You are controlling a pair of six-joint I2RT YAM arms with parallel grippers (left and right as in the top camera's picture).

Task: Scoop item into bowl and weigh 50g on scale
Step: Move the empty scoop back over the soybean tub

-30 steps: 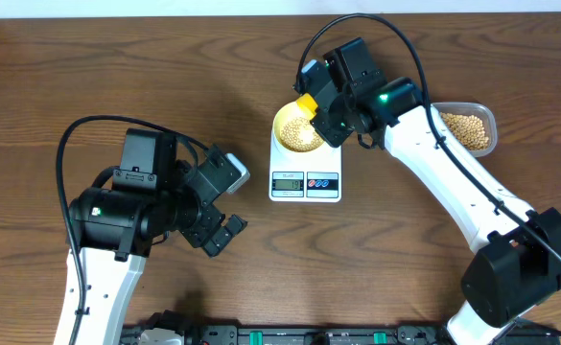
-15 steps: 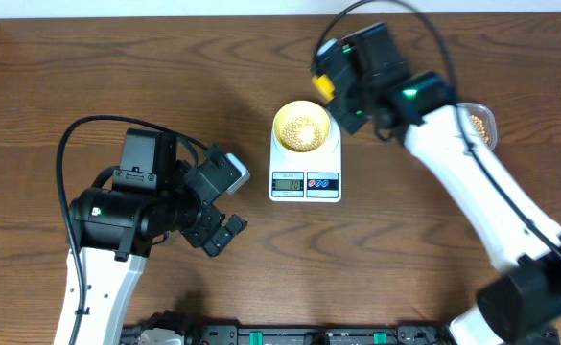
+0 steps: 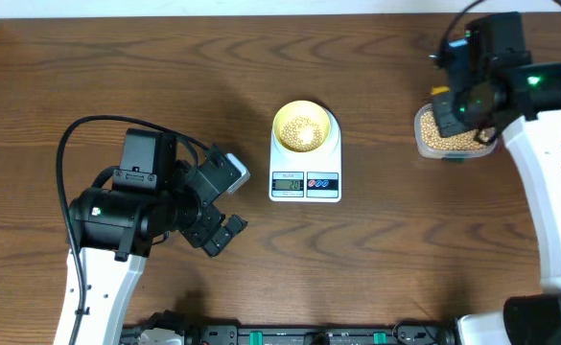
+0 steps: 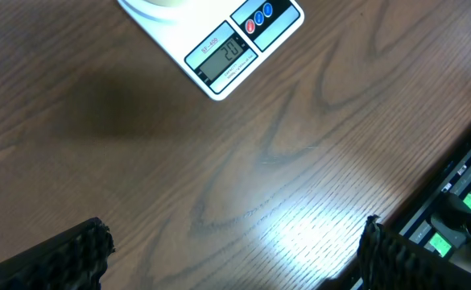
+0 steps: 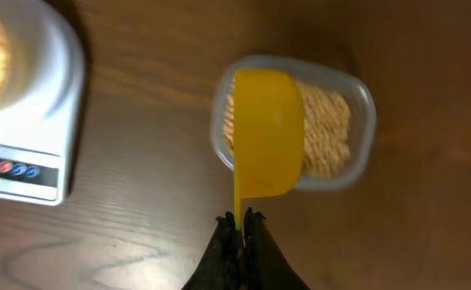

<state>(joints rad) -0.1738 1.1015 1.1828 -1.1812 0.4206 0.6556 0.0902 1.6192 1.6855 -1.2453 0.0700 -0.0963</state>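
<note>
Overhead view: bright, even light from above; sharp focus; faint soft shadows on the counter [image 3: 165, 77].
Left wrist view: white glare patch at lower centre; diffuse dark shadow at upper left; left claw [image 4: 231, 262] fingertips in focus.
Right wrist view: dimmer; yellow scoop [image 5: 267, 133], clear container [image 5: 360, 105] and scale [image 5: 34, 105] all blurred.
</note>
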